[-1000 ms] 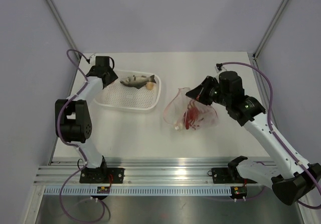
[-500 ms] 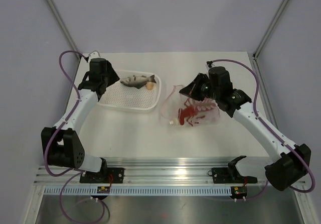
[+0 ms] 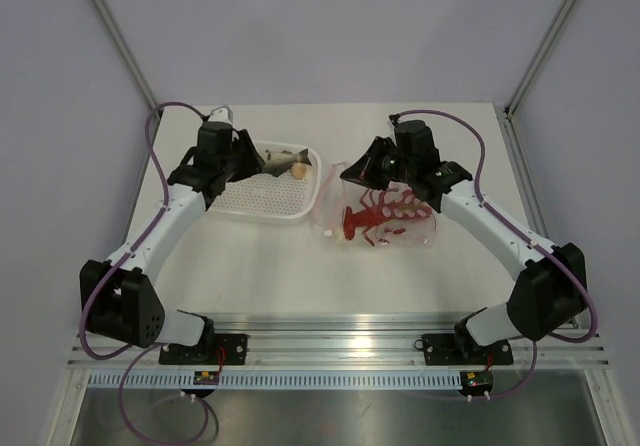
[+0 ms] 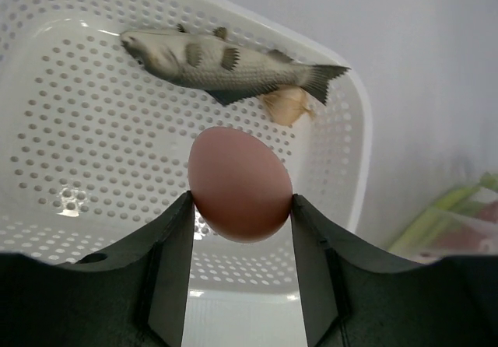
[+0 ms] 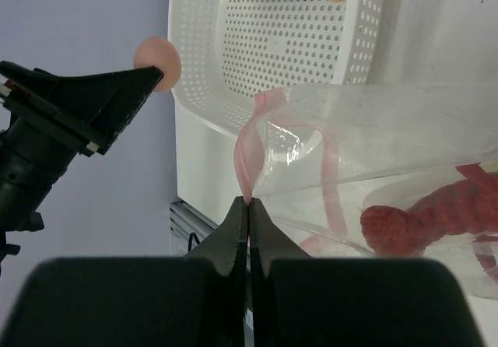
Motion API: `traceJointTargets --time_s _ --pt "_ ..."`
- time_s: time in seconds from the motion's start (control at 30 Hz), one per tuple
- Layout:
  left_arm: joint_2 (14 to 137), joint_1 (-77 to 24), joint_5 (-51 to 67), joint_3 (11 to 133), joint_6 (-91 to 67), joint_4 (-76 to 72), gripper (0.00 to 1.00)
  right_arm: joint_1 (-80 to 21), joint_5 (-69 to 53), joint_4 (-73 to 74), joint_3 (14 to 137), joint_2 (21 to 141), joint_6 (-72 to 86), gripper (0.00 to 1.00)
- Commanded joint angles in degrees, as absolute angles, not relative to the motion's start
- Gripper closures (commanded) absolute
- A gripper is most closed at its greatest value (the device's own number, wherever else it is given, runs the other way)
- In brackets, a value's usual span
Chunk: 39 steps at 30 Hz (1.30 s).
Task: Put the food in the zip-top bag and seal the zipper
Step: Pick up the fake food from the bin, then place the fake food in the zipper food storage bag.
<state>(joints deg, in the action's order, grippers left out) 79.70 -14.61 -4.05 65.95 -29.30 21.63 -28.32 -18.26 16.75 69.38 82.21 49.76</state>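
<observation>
Seeing lobster point(image 3: 378, 216) bagged; left gripper point(image 4: 241, 203) pinches a peach egg point(image 4: 240, 172), fish point(image 4: 226, 63) waiting beyond its fingertips; right gripper point(image 5: 249, 207), pressed together, seemingly nips the unsealed zipper point(image 5: 243, 156).

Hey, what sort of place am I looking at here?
Probably a robot lab test cell: arms bolted to an aluminium rail, a white table boxed in by plain grey walls, and a toy lobster in a bag, a toy fish in a basket.
</observation>
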Motion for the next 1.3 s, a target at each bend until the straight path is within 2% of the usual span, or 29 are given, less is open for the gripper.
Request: traceJointTargets --time_s 0.0,0.5,0.8,1.2,1.23,1.27 --pt "76.3 -16.6 4.4 67.6 -26.8 22.0 0.8 -27.9 -21.4 11.9 73.7 83.7 50.1 1.0" --pt "77.2 -23.2 30.7 64.3 -29.9 14.3 0.8 -27.9 -22.9 11.0 76.3 85.7 50.7 1.0" --pt "81.0 -25.0 36.4 61.8 -33.3 7.7 0.8 -27.9 -23.0 11.2 76.1 85.7 50.7 1.0" --pt "92.0 -26.9 36.9 66.8 -38.9 -2.5 0.8 -27.9 -24.3 11.1 73.0 81.1 51.4 1.0" --pt "92.8 -27.2 36.7 67.5 -39.4 -2.9 0.78 -27.9 -24.3 11.0 72.8 80.3 51.6 1.0" --pt "93.4 -28.0 36.0 68.0 -39.5 -3.1 0.71 -27.9 -24.3 11.1 72.5 79.9 51.7 1.0"
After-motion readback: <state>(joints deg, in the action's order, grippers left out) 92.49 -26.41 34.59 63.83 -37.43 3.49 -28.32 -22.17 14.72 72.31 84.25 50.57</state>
